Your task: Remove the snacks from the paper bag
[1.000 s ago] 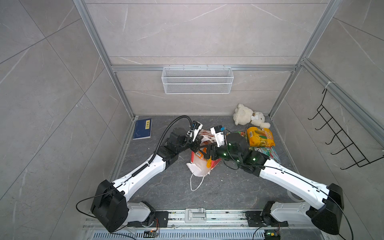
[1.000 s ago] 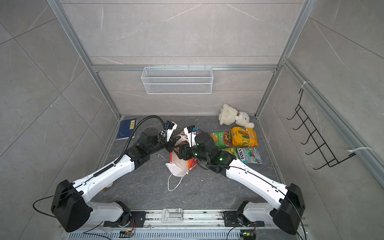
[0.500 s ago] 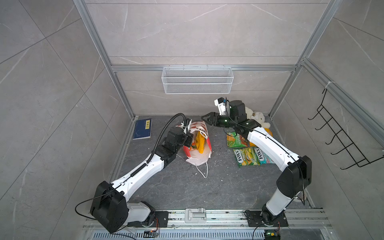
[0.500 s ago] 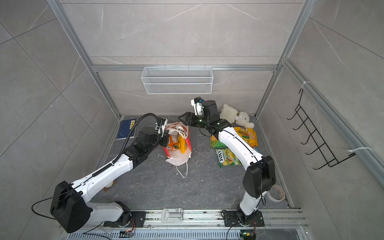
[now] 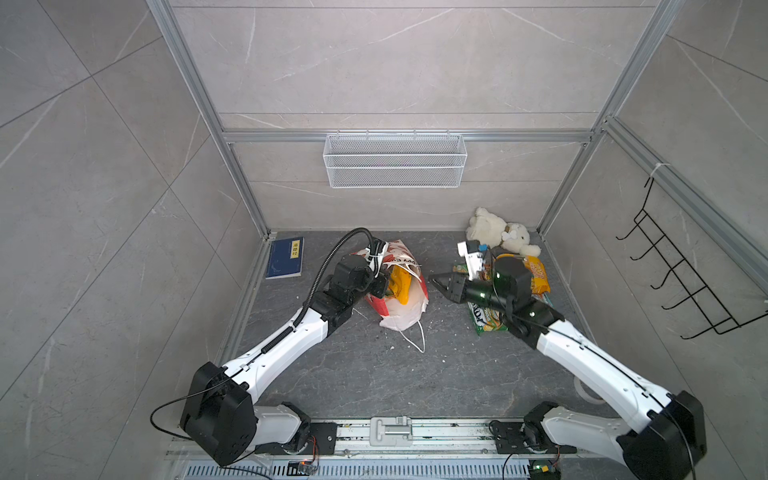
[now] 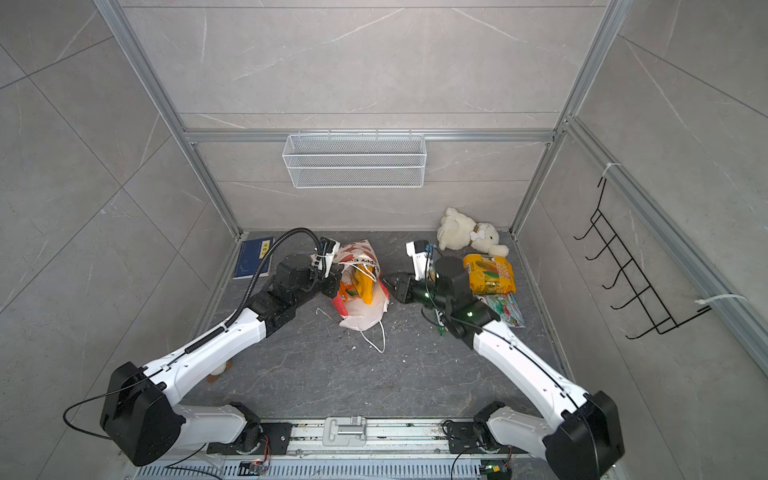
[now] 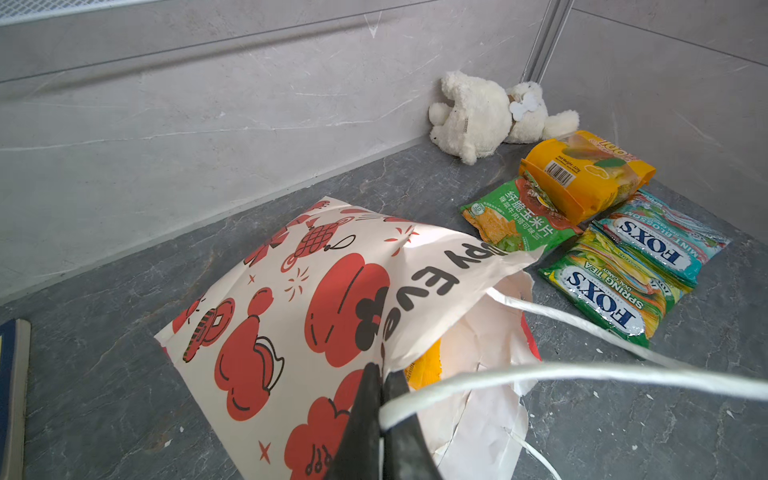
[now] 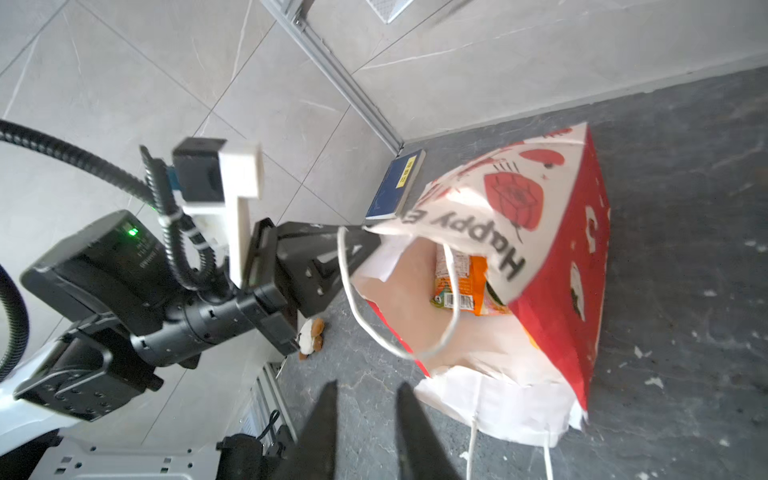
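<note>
Left gripper pinches rim of white red-printed paper bag, propping mouth open; right gripper slightly spread, empty, beside bag.

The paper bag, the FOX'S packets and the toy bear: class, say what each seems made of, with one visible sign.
The paper bag: matte printed paper; sharp creases, torn rim.
The FOX'S packets: probably glossy plastic film; crinkles and glare.
The toy bear: plush fabric, likely synthetic; fuzzy, matted pile.

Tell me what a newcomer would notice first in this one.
The red-printed paper bag mid-floor, its rim pinched in the left gripper, with an orange packet showing inside. Then the four snack packets lying beside the white plush toy in the far right corner.
</note>
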Robot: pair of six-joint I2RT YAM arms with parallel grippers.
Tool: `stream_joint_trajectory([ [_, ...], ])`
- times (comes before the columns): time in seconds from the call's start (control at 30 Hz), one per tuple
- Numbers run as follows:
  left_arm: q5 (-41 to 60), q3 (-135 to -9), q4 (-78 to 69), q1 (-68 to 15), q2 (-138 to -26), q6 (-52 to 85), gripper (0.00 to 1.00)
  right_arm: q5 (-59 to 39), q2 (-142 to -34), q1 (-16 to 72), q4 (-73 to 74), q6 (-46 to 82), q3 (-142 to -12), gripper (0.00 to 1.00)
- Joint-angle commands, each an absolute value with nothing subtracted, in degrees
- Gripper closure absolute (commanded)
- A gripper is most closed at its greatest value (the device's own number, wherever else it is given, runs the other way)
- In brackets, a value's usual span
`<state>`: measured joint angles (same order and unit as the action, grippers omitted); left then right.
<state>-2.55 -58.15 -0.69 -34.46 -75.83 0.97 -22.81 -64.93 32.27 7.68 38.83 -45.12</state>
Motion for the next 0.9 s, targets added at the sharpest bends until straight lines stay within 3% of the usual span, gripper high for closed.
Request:
stream_joint_trajectory([
  [0.0,-1.4,-59.1,-1.4,-34.5,-75.6,2.2,1.0,-9.3,-66.6,40.1,17.9,44.0,-35.8,0.9],
  [0.13,-1.6,-60.3,-0.9,-34.5,-76.9,3.7,1.0,-0.5,-74.9,46.9,32.2,50.6,-29.4,1.0],
  [0.33,0.3,-60.8,-1.2,-34.5,-77.2,4.9,1.0,5.2,-91.0,50.0,48.0,52.6,-32.0,1.0],
  [0.57,2.0,-60.2,-1.6,-34.6,-76.6,4.8,1.0,9.4,-102.9,50.2,49.8,53.8,-39.4,1.0],
  [0.87,4.0,-59.2,-1.8,-34.6,-76.4,4.6,1.0,10.5,-110.0,47.9,35.7,68.1,-49.1,1.0],
])
